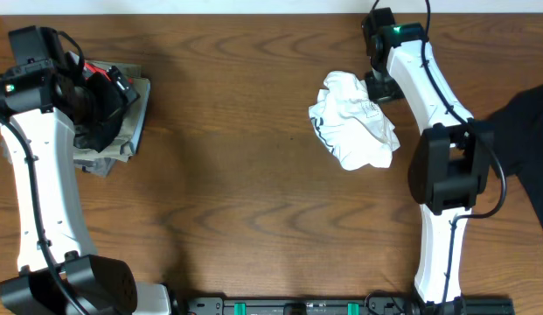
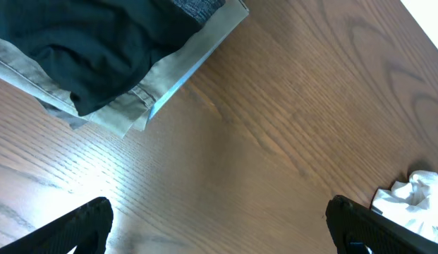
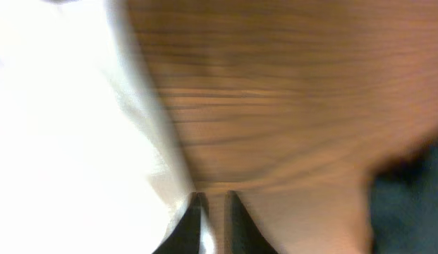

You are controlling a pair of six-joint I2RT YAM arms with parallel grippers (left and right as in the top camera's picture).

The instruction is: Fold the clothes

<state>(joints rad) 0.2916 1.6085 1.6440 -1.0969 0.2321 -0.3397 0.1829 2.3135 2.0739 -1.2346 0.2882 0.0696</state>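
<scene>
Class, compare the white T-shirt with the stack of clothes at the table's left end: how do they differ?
The white T-shirt is one pale piece; the stack is khaki-grey layers with dark cloth on top. The T-shirt lies crumpled in a heap; the stack's layers lie folded flat. The T-shirt sits right of centre, the stack far left. Both are cloth on the table.

Black shorts point(image 2: 84, 49) lie atop folded khaki pieces point(image 2: 197, 56) on table point(image 2: 289, 134).

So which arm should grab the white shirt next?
Probably the right one. The right gripper sits just beside the crumpled white T-shirt. The left gripper hangs wide open by the folded pile across the table, far from the shirt.
</scene>
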